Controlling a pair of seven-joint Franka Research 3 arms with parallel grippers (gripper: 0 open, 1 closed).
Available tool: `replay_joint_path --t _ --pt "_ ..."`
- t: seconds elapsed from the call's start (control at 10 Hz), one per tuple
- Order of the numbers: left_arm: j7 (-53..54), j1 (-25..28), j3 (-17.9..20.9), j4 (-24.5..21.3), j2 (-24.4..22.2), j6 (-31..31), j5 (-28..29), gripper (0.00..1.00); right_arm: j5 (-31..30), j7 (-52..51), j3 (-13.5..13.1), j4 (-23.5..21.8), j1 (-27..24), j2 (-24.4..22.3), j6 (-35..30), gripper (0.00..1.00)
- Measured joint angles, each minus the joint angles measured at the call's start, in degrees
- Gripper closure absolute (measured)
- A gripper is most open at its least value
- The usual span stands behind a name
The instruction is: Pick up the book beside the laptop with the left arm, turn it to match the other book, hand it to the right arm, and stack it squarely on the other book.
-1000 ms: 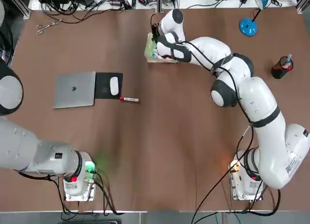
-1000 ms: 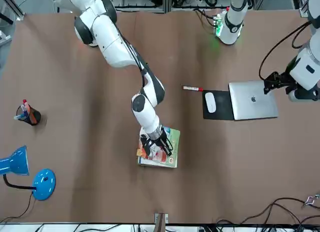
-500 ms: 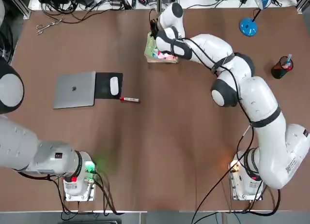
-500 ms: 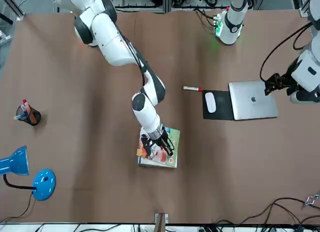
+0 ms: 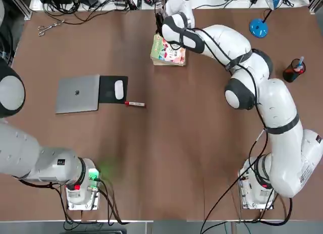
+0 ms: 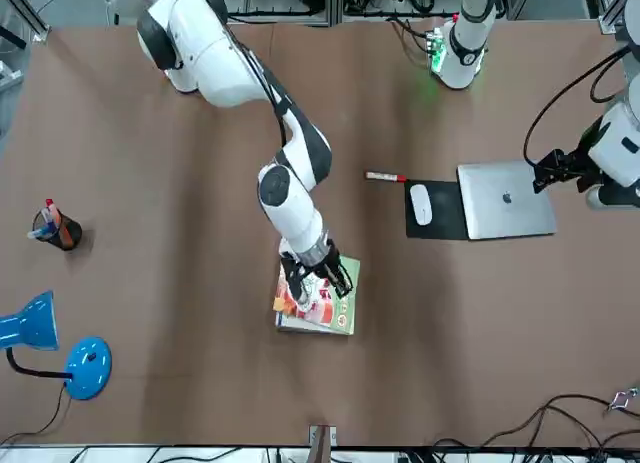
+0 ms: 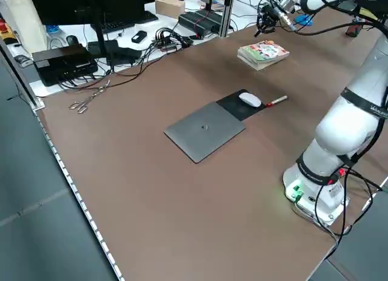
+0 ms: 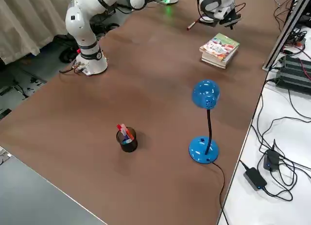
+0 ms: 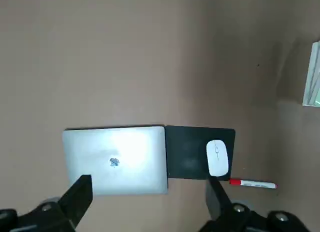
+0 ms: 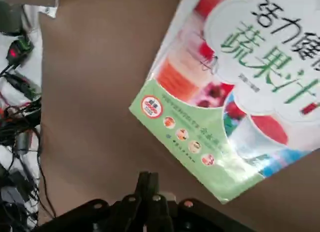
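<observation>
The illustrated paperback (image 8: 219, 46) lies stacked on the other book (image 8: 213, 60), seemingly the finishing step. Beside that stack, the right gripper (image 10: 148, 177) is clenched, holding nothing; above the laptop (image 9: 116, 161), the left gripper (image 9: 150, 184) is spread, empty. Next likely: check squareness, then withdraw.

A white mouse (image 5: 119, 89) lay on a black mouse pad (image 5: 109, 98), with a red-capped marker (image 5: 135, 104) just beside the pad. Well apart, a blue lamp (image 8: 198, 149) stood near a dark cup (image 8: 129, 146) of pens. Metal scissors (image 7: 90, 98) rested near tangled black cables (image 7: 163, 39).
</observation>
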Motion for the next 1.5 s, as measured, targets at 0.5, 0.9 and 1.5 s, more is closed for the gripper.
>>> replay_joint_path --t 0.5,0.9,1.5 --pt "0.00 0.00 -0.01 0.09 0.04 0.00 0.00 0.00 0.03 3.68 -0.43 -0.38 -5.45 -2.34 -8.10 1.00" --pt "0.00 0.00 -0.03 0.12 0.09 0.00 0.00 0.00 -0.27 4.01 -1.75 -3.12 -6.06 -2.44 -12.14 1.00" --pt "0.00 0.00 -0.03 0.17 0.20 -0.01 0.00 0.00 -6.48 3.18 -2.05 -8.08 -6.90 -2.44 -13.26 1.00"
